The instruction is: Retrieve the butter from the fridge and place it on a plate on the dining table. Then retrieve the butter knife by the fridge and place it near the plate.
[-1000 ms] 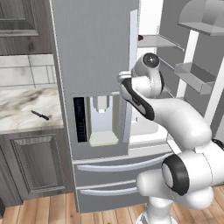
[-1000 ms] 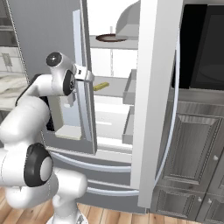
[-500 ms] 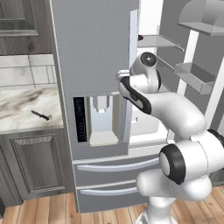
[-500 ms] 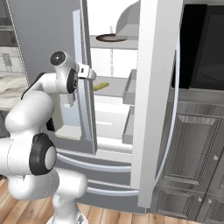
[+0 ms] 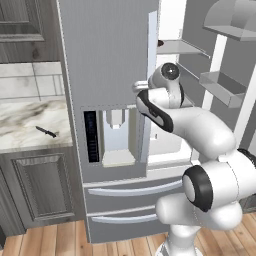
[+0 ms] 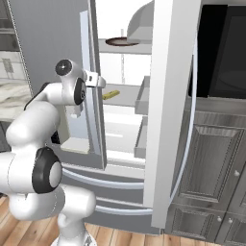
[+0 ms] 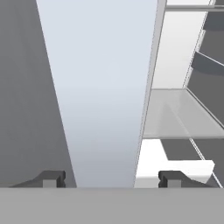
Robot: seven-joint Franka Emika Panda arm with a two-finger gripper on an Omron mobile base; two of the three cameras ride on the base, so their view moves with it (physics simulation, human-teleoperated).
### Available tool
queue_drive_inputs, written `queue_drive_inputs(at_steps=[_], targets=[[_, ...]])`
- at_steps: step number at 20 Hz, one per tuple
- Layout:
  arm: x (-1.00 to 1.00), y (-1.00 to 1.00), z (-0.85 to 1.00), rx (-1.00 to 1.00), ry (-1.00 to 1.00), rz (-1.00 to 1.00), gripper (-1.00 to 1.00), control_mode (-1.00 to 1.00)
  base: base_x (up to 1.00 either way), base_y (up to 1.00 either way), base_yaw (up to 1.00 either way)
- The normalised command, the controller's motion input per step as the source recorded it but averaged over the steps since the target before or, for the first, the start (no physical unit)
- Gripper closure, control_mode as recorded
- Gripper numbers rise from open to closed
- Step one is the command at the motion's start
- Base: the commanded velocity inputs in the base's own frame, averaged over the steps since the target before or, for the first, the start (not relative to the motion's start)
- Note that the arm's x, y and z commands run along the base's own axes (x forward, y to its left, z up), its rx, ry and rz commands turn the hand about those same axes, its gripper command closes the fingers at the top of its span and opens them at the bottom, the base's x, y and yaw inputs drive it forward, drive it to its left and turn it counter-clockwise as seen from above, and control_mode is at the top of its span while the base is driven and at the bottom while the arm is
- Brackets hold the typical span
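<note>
Kitchen, wood floor. Fridge right door swung wide. Butter on shelf inside. Knife on marble surface left of fridge. Gripper spread, straddling left door handle, holding nothing.

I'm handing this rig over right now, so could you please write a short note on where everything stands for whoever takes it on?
Gripper: jaws apart, straddling the edge of the fridge's left door, holding nothing.
Right door stands open. The butter lies on a middle shelf inside, untouched.
The butter knife lies on the marble counter left of the fridge.
Done: fridge partly opened.
Left: reach in and take the butter, carry it to the plate on the dining table, then come back for the knife and set it near the plate.
</note>
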Motion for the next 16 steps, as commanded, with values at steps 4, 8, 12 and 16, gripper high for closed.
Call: queue_drive_inputs(at_steps=[4,8,12,16], targets=[[0.00,0.00,0.00,0.00,0.00,0.00,1.00,-1.00,0.00,0.00,0.00],[-0.22,0.04,0.00,-0.01,0.00,-0.10,1.00,-1.00,0.00,0.00,0.00],[-0.79,0.00,0.09,-0.01,0.00,-0.22,1.00,-1.00,0.00,0.00,0.00],[-1.00,0.12,0.10,-0.07,0.01,-0.25,1.00,-1.00,0.00,0.00,0.00]])
